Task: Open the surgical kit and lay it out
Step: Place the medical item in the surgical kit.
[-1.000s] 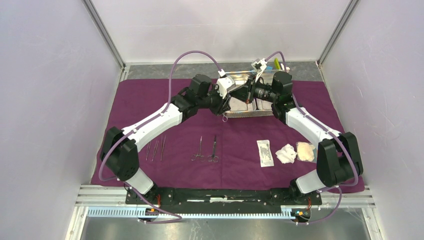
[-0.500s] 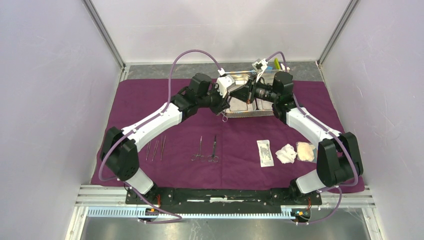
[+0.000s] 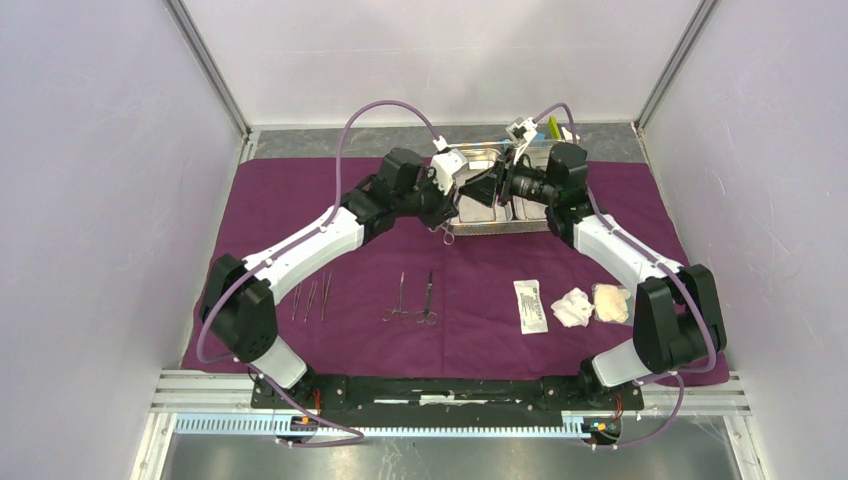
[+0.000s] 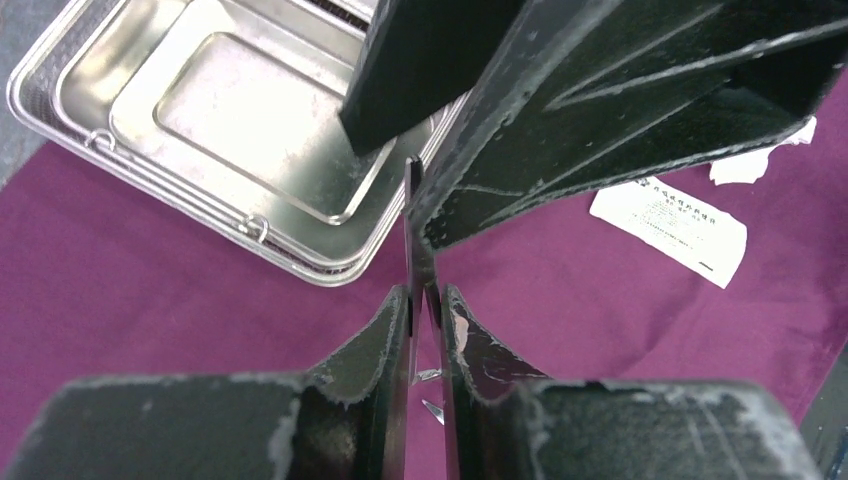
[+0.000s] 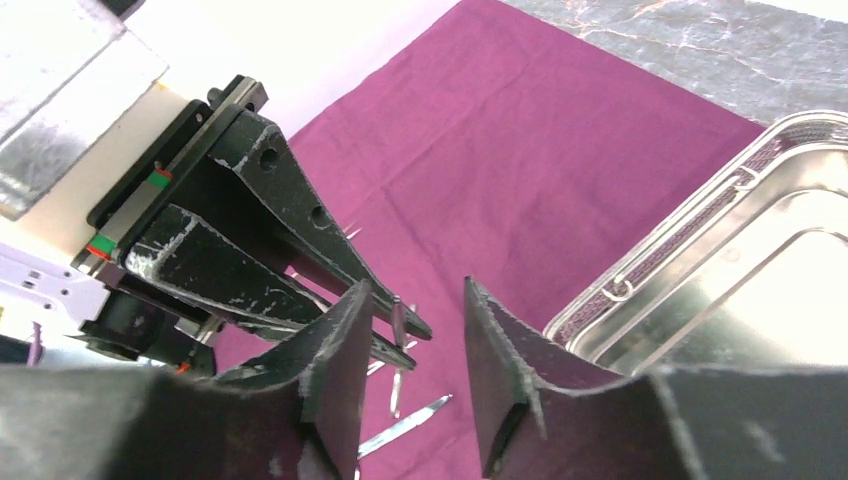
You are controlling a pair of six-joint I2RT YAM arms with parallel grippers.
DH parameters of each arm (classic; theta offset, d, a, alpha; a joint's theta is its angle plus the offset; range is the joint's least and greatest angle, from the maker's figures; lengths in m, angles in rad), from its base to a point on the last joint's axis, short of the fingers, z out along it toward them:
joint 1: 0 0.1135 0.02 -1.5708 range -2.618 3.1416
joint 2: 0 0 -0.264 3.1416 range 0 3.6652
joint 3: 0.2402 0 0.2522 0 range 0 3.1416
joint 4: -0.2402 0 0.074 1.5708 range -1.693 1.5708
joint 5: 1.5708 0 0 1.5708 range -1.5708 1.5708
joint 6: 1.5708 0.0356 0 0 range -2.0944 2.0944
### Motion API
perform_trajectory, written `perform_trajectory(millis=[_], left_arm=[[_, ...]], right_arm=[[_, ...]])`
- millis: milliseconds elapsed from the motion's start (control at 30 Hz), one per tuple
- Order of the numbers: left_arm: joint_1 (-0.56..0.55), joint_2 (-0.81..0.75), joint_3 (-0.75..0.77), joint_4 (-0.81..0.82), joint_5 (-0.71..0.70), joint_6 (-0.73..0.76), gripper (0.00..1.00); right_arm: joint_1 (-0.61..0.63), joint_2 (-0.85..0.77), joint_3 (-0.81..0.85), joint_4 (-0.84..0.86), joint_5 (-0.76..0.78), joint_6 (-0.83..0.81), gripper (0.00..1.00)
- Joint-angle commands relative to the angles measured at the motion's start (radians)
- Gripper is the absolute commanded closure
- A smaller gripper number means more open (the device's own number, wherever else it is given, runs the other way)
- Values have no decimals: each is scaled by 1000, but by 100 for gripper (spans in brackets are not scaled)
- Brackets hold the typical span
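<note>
Top external: both arms meet over the near-left corner of the steel tray (image 3: pixel 500 229), which sits at the far side of the plum cloth (image 3: pixel 290 200) on the surface. The left gripper (image 3: pixel 458 200) and right gripper (image 3: pixel 482 190) are nose to nose. A scissor-handled instrument (image 3: pixel 448 234) hangs under them, its ring over the cloth just in front of the tray. Already laid out on the near cloth: tweezers (image 3: pixel 311 300), two ring-handled tools (image 3: pixel 398 299), white packet (image 3: pixel 531 305), gauze pads (image 3: pixel 574 307). The arms have barely shifted over the last second.

Left wrist: the left gripper (image 4: pixel 425 300) is pinched together on the instrument's thin steel, seen edge-on. The right gripper's fingers (image 4: pixel 600 110) loom just above. The tray is behind, the packet off to the right.

Right wrist: the right gripper (image 5: pixel 415 300) has its jaws apart. The instrument (image 5: pixel 397 325) sits in the gap and seems to touch neither pad. The left gripper's fingers (image 5: pixel 280 240) come in from the left onto the same steel.

Change: the left gripper closed down first, then the right let go, after being clamped a moment ago. I read the handover as done, with the left gripper holding the instrument alone.

Next, probably: the right backs out and the left carries the instrument down to the row by the ring-handled tools. The grip is narrow, so the instrument could pivot. The arms hide part of the tray, so I can't tell if anything is left in it.
</note>
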Motion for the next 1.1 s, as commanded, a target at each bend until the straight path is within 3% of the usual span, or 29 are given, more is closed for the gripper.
perform_trajectory(millis=[0, 133, 433, 700, 1067], left_arm=[[-5, -57, -28, 32, -38, -113, 98], [-7, -72, -84, 19, -60, -268, 98], [-67, -48, -149, -57, -114, -469, 98], [-136, 12, -190, -55, -131, -741, 98], [-185, 103, -212, -9, -117, -982, 98]], right_arm=[[-18, -31, 17, -20, 21, -60, 50], [-77, -68, 18, -44, 31, -81, 42], [-221, -118, 48, -203, 67, -210, 40], [-255, -162, 63, -416, 189, -399, 40], [-280, -315, -33, -434, 279, -486, 40]])
